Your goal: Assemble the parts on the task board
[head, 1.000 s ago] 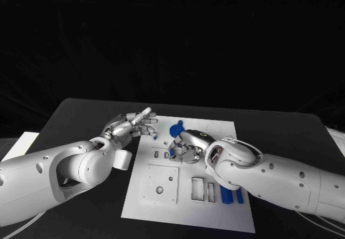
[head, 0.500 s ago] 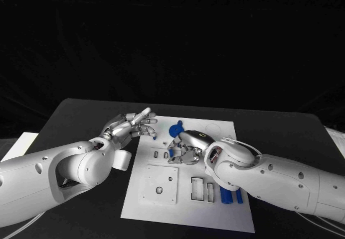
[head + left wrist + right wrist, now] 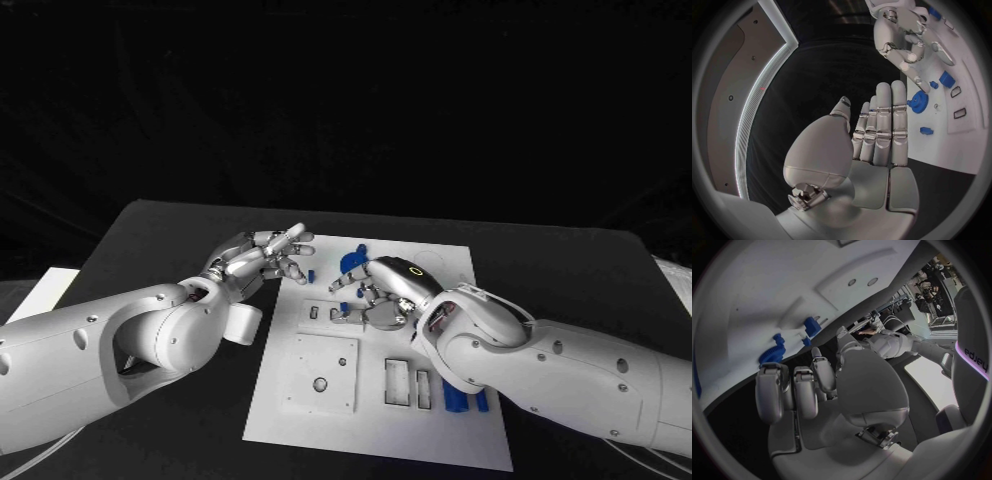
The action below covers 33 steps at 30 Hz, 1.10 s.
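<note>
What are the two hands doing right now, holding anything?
Left hand: open, fingers straight, holding nothing.
Right hand: fingers curled over the task board; nothing visibly held.

**White board, blue parts, silver hands on black**

The table [image 3: 173, 225] is matt black. On it, the task board [image 3: 433, 430] is plain white, with raised white blocks and dark slots showing as small black rectangles. The parts are saturated blue: a round gear-like piece [image 3: 352, 262] near the far edge, two slim bars [image 3: 464, 398] side by side at the near right, and small blue bits [image 3: 926, 130] in the left wrist view. Both arms are glossy white. The left hand [image 3: 267, 255] is silver with darker grey seams; the right hand [image 3: 378, 295] is silver too, with a black back bearing a thin yellow ring.
</note>
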Tool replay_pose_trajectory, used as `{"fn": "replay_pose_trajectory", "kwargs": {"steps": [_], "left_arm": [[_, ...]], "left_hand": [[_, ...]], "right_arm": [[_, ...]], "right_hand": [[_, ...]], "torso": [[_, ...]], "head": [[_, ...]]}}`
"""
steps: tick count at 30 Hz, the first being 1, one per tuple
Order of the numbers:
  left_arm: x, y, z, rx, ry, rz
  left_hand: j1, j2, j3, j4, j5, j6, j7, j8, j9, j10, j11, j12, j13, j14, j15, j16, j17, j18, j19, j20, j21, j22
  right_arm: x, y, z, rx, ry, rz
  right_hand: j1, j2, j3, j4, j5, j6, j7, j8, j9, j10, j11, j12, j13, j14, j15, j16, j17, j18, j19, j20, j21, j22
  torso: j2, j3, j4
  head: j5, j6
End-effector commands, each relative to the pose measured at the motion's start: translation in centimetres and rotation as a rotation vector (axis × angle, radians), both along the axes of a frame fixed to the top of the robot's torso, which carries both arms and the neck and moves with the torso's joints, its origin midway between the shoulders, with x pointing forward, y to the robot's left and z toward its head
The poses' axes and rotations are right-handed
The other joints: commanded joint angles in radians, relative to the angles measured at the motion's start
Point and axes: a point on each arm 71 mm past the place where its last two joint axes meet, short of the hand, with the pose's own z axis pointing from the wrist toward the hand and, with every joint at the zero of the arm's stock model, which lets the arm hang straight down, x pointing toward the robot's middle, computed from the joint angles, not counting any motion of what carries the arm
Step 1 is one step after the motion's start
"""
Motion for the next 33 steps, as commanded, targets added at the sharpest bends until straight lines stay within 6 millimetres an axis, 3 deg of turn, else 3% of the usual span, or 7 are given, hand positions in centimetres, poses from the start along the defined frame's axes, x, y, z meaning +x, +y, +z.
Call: {"fn": "replay_pose_trajectory", "kwargs": {"steps": [1, 6, 10, 14, 18, 26, 33], "left_arm": [[0.0, -0.5, -0.4, 0.113, 0.005, -0.098], [0.5, -0.3, -1.4, 0.31, 0.065, -0.163], [1.4, -0.3, -1.4, 0.526, 0.12, -0.238], [2.3, -0.4, -1.1, 0.77, 0.157, -0.266], [3.1, -1.0, -0.7, 0.96, 0.201, -0.294], [4.9, -2.7, 0.8, 1.256, 0.156, -0.33], [6.2, -4.7, 1.9, 1.386, 0.117, -0.36]], "left_hand": [[0.011, -0.002, 0.002, -0.007, -0.001, 0.018, -0.009, 0.003, 0.001, 0.055, -0.018, 0.02, 0.012, 0.076, -0.017, 0.111, 0.101, 0.006, 0.039, -0.017, 0.046, 0.024], [-0.02, -0.023, -0.012, 0.011, -0.001, 0.025, -0.032, 0.01, 0.01, 0.138, -0.046, 0.135, 0.108, 0.186, -0.046, 0.8, 0.744, -0.055, 0.195, -0.045, 0.378, 0.452], [-0.097, -0.03, -0.044, 0.085, -0.003, 0.016, -0.046, 0.069, 0.038, 0.093, -0.059, 0.363, 0.295, 0.201, -0.042, 1.009, 0.944, -0.073, 0.237, -0.061, 0.502, 0.622], [-0.122, -0.017, -0.053, 0.118, -0.002, 0.032, -0.071, 0.19, 0.102, 0.104, -0.084, 0.856, 0.764, 0.216, -0.067, 1.074, 1.007, -0.107, 0.305, -0.074, 0.622, 0.82], [-0.183, -0.013, -0.093, 0.118, -0.005, 0.013, -0.093, 0.307, 0.183, 0.126, -0.098, 1.063, 0.973, 0.216, -0.078, 1.074, 1.007, -0.119, 0.329, -0.088, 0.665, 0.897], [-0.236, 0.015, -0.159, 0.116, -0.047, -0.04, -0.126, 0.508, 0.375, 0.187, -0.13, 1.203, 1.135, 0.216, -0.109, 1.074, 1.007, -0.139, 0.362, -0.107, 0.719, 1.0], [-0.243, 0.028, -0.176, 0.121, -0.055, -0.069, -0.13, 0.545, 0.431, 0.191, -0.13, 1.211, 1.146, 0.216, -0.111, 1.074, 1.007, -0.142, 0.366, -0.109, 0.725, 1.014]], "right_arm": [[-0.4, -0.8, 1.6, 0.182, -0.066, 0.065], [0.7, -4.1, 3.5, 0.312, 0.041, 0.03], [1.4, -7.5, 5.0, 0.388, 0.13, -0.033], [2.4, -11.3, 6.7, 0.433, 0.163, -0.116], [3.1, -14.5, 7.8, 0.452, 0.165, -0.192], [4.0, -18.0, 8.4, 0.451, 0.161, -0.281], [4.4, -19.0, 8.5, 0.431, 0.156, -0.321]], "right_hand": [[0.013, 0.006, -0.005, 0.002, 0.01, -0.002, -0.004, 0.005, 0.002, -0.004, 0.004, -0.006, 0.057, 0.104, 0.005, 0.0, 0.254, -0.006, -0.001, 0.007, -0.006, 0.0], [0.031, 0.019, -0.007, 0.001, 0.029, -0.004, -0.004, 0.006, 0.002, -0.015, 0.004, -0.023, 0.046, 0.1, 0.005, -0.011, 0.239, -0.002, -0.011, 0.007, -0.018, -0.022], [0.04, 0.031, -0.01, 0.0, 0.051, -0.003, -0.004, 0.008, 0.002, -0.018, 0.004, -0.027, 0.043, 0.099, 0.005, -0.014, 0.235, -0.001, -0.014, 0.006, -0.022, -0.028], [0.046, 0.04, -0.012, -0.002, 0.073, -0.001, -0.005, 0.01, 0.003, -0.018, 0.003, -0.026, 0.042, 0.098, 0.004, -0.016, 0.233, 0.0, -0.015, 0.006, -0.025, -0.031], [0.05, 0.045, -0.015, -0.005, 0.099, 0.0, -0.006, 0.01, 0.003, -0.019, 0.002, -0.028, 0.04, 0.098, 0.003, -0.017, 0.232, 0.0, -0.015, 0.005, -0.026, -0.033], [0.052, 0.046, -0.016, -0.006, 0.106, 0.001, -0.006, 0.011, 0.003, -0.021, 0.002, -0.031, 0.038, 0.097, 0.003, -0.02, 0.228, 0.001, -0.017, 0.004, -0.028, -0.037], [0.051, 0.044, -0.021, -0.007, 0.116, 0.002, -0.006, 0.011, 0.003, -0.021, 0.001, -0.033, 0.036, 0.095, 0.002, -0.024, 0.222, 0.002, -0.02, 0.004, -0.033, -0.046]], "torso": [[-0.007, 0.0032, -0.0006], [-0.021, 0.0093, -0.0028], [-0.033, 0.0132, -0.004], [-0.044, 0.018, -0.0065], [-0.052, 0.0209, -0.0113], [-0.061, 0.0312, -0.0157], [-0.067, 0.0373, -0.0136]], "head": [[0.004, 0.001], [0.011, 0.001], [0.016, -0.001], [0.019, -0.004], [0.023, -0.006], [0.031, -0.018], [0.034, -0.029]]}}
